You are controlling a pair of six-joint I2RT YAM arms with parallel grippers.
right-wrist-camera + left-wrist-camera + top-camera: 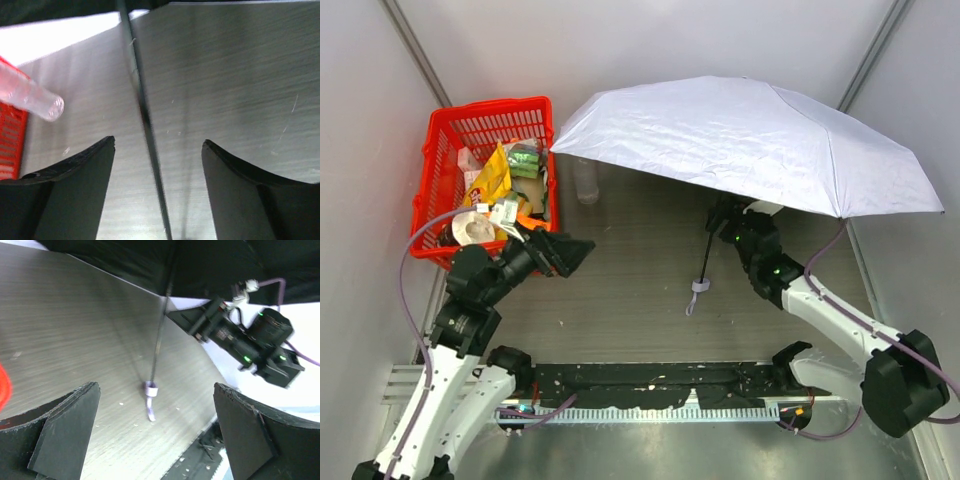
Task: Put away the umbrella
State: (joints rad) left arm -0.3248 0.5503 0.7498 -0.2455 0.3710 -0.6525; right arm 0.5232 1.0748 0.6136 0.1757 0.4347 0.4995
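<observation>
The umbrella (pixel 750 140) stands open, its pale lavender canopy spread over the back right of the table. Its thin black shaft (pixel 706 262) slants down to a small handle with a light strap (pixel 697 291). My right gripper (pixel 724 216) sits under the canopy's edge, open. In the right wrist view the shaft (pixel 145 115) runs between the jaws of that gripper (pixel 158 141) and touches neither finger. My left gripper (pixel 572 251) is open and empty, left of the umbrella. The left wrist view looks across the table at the strap (pixel 151 399) and shaft (pixel 159 340).
A red basket (pixel 440 165) full of packets stands at the back left. A clear plastic bottle (pixel 585 181) stands next to it, under the canopy's left edge, and shows again as the bottle (pixel 35 97) in the right wrist view. A black rail (pixel 660 385) lines the near edge.
</observation>
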